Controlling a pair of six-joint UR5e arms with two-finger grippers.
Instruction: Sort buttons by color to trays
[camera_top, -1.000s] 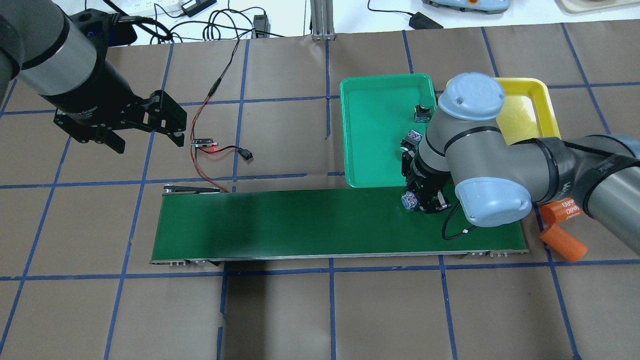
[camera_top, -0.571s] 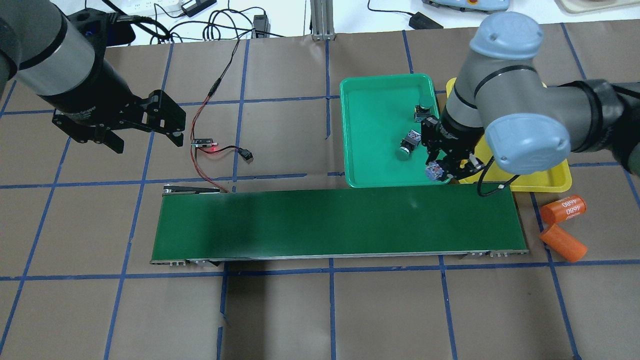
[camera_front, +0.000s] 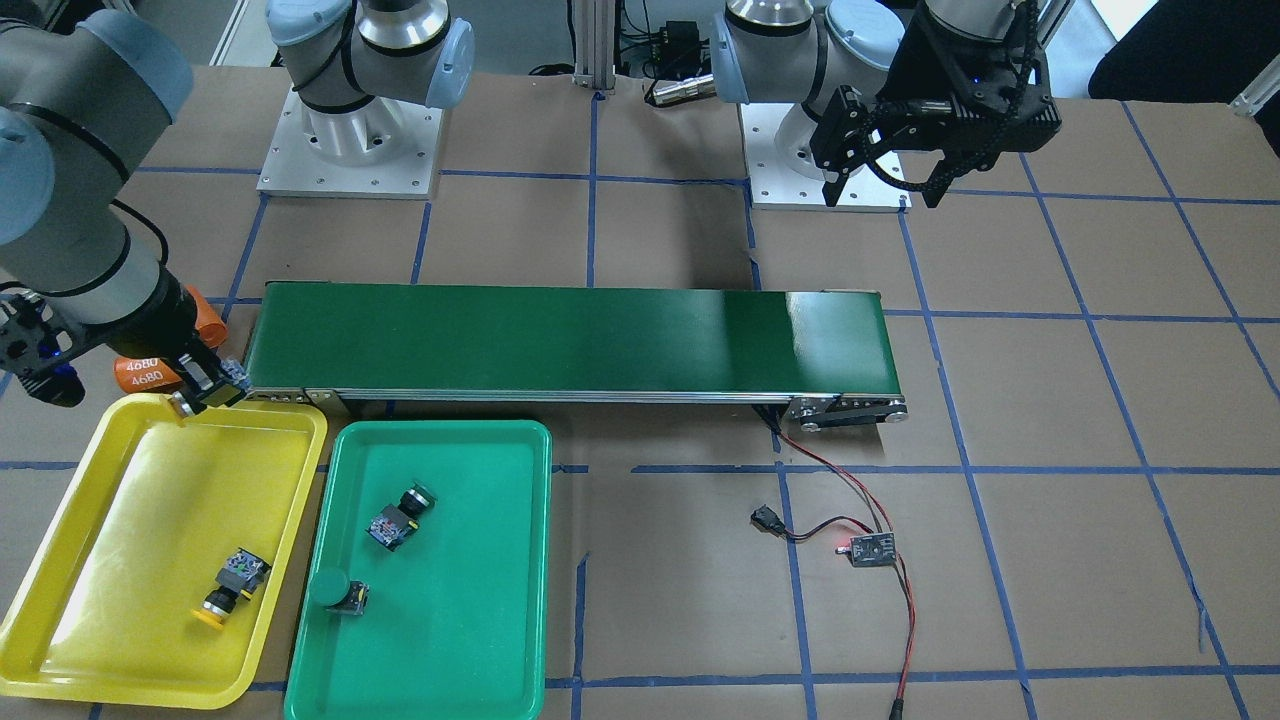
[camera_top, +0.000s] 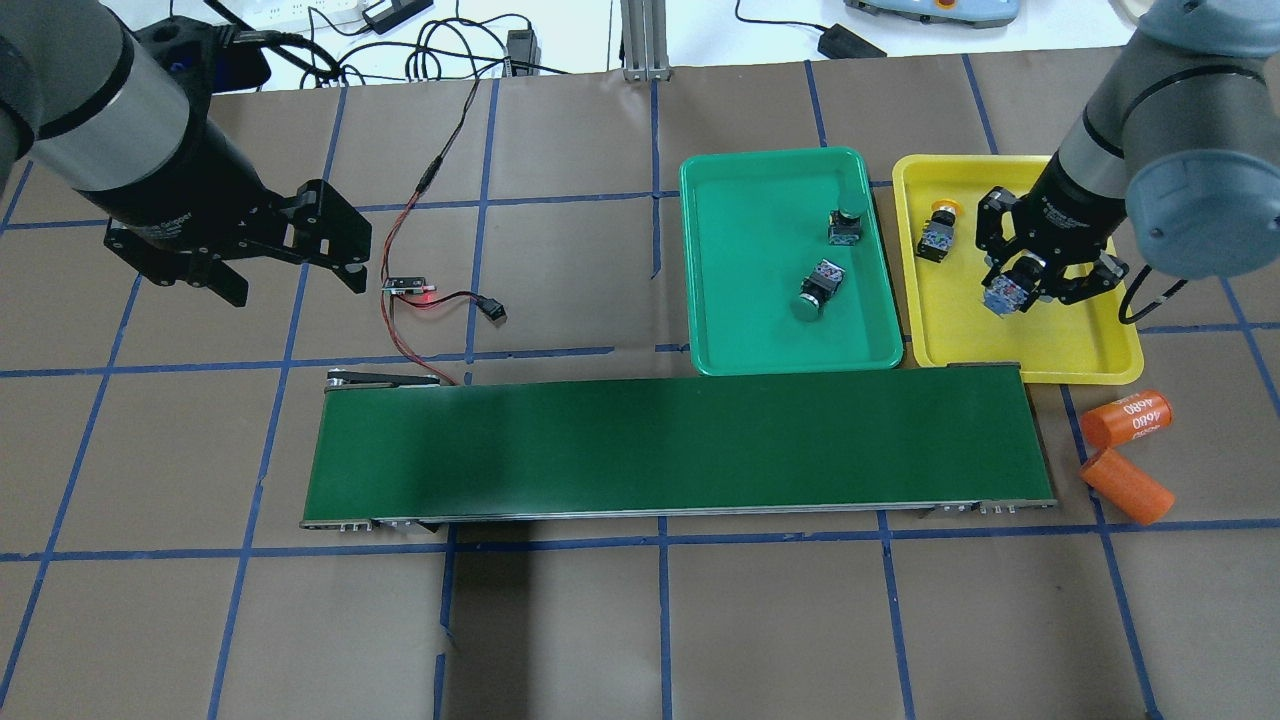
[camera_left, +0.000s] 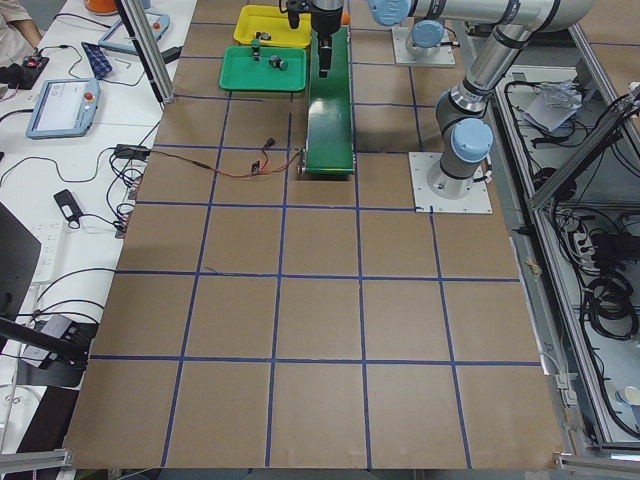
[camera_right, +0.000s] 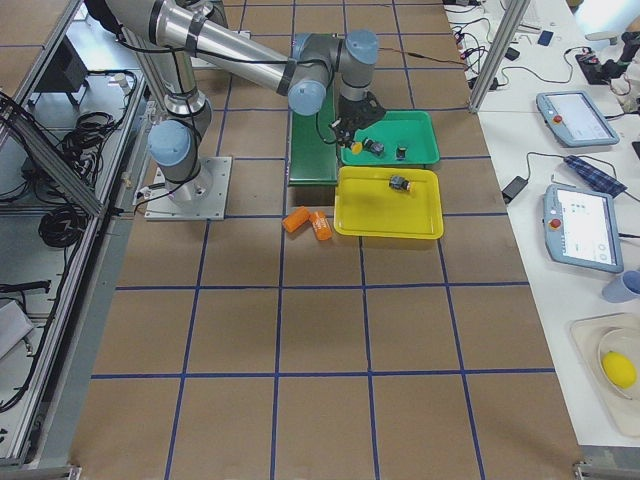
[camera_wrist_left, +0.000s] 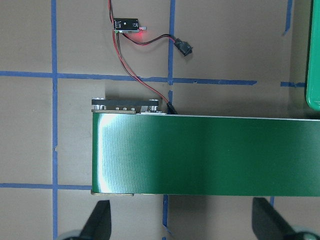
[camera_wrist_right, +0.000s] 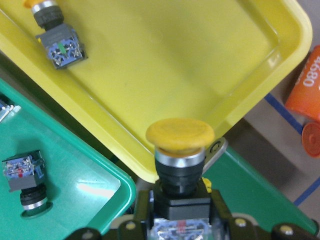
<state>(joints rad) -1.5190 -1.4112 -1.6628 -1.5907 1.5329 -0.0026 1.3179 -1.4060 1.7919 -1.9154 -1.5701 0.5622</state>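
Note:
My right gripper (camera_top: 1015, 290) is shut on a yellow-capped button (camera_wrist_right: 180, 136) and holds it above the yellow tray (camera_top: 960, 325). The held button also shows in the front view (camera_front: 205, 390). A second yellow button (camera_top: 937, 235) lies in the same tray. Two green buttons (camera_top: 845, 225) (camera_top: 815, 290) lie in the green tray (camera_top: 750, 250). My left gripper (camera_top: 290, 255) is open and empty, held in the air far to the left. Its fingers (camera_wrist_left: 102, 220) stand wide apart over the belt's left end.
The long dark-green conveyor belt (camera_top: 680, 450) runs in front of both trays. Two orange cylinders (camera_top: 1130, 415) (camera_top: 1125, 487) lie right of the belt's end. A small circuit board (camera_top: 410, 287) with red and black wires lies near the left gripper.
My right arm has carried the yellow button from the belt's right end, past the green tray's corner, to above the yellow tray. The left arm has not moved.

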